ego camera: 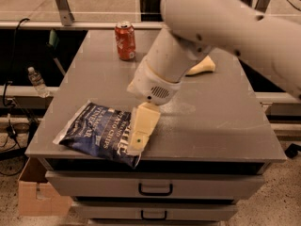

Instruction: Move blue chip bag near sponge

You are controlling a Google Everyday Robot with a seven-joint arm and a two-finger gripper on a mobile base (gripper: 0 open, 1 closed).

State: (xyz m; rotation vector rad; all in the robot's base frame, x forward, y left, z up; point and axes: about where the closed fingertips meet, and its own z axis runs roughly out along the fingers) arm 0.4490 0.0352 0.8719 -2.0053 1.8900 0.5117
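Hanging low over the front of the grey flat tabletop (211, 121), the robot's cream-coloured hand (137, 142) points down and towards the front edge. It covers the right end of the crinkly dark navy blue chip bag (94, 133), across part of its white lettering. The hand is spread wide open, not pinching the foil, but whether it touches the bag or only hovers just above it cannot be told from this view. The bag lies flat on the front left part of the tabletop, its silvery edges showing at the left, with its lower right corner reaching the front edge. From the hand, the bulky white arm (225, 22) rises up and to the right, filling the upper right of the view. Behind the arm, at the back right of the tabletop, the pale yellow soft sponge (203, 67) lies partly hidden, well apart from the bag. A red soda can (125, 41) stands upright at the back, left of the arm and apart from both bag and sponge. Below the tabletop are grey drawers (155, 189) with dark handles. On the floor at the lower left sits a brown cardboard box (33, 194), and a clear plastic water bottle (36, 81) stands farther back on the left.
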